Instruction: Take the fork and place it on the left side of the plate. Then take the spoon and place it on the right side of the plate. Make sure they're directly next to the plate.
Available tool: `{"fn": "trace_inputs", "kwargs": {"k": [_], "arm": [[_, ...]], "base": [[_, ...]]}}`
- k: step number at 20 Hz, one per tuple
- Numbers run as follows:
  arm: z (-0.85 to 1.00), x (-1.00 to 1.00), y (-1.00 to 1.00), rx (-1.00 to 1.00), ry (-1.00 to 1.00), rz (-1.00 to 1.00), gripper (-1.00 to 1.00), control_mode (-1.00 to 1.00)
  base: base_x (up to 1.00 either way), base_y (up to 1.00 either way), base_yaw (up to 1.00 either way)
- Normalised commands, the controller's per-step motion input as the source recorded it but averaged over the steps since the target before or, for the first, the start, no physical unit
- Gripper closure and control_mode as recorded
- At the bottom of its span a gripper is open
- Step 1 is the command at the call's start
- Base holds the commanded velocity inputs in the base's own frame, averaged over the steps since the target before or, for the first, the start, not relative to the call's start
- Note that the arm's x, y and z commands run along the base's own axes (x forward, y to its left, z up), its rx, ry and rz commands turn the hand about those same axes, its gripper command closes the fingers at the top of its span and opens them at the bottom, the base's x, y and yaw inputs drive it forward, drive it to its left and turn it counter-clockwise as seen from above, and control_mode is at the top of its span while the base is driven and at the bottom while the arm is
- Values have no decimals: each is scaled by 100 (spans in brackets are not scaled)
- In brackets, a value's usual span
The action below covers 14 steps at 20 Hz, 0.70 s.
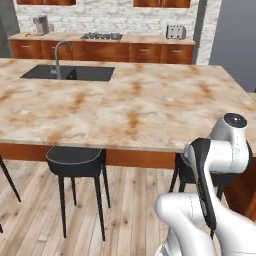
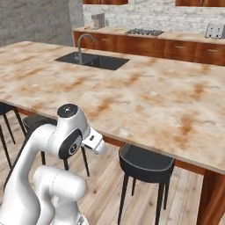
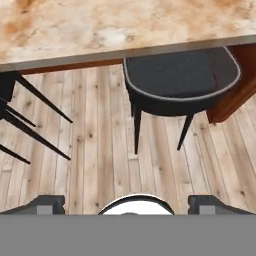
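Note:
The fork, the spoon and the plate are out of view. My gripper [image 3: 128, 204] is open, its two dark fingertips [image 3: 46, 203] standing far apart with nothing between them. It looks down at the wooden floor in front of the marble island counter [image 3: 100, 25], just short of the counter's near edge. The white arm [image 2: 66, 132] is folded low in front of the island, with the hand [image 2: 94, 143] held at about counter height.
The island counter [image 1: 140, 105] has a dark sink [image 1: 70, 73] with a faucet [image 1: 57, 55] at its far left. Black stools [image 1: 75, 161] [image 2: 145, 163] [image 3: 180, 80] stand under the near edge. A toaster [image 1: 175, 32] and a cooktop [image 1: 102, 36] sit on the back counter.

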Motion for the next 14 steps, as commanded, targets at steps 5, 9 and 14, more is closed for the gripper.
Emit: {"fn": "trace_inputs", "kwargs": {"k": [5, 9, 14], "arm": [[0, 0, 0, 0, 0, 0, -100, 100], [0, 0, 0, 0, 0, 0, -100, 100], [0, 0, 0, 0, 0, 0, -100, 100]], "base": [[0, -100, -15], [0, -100, -14], [0, -100, -14]]}}
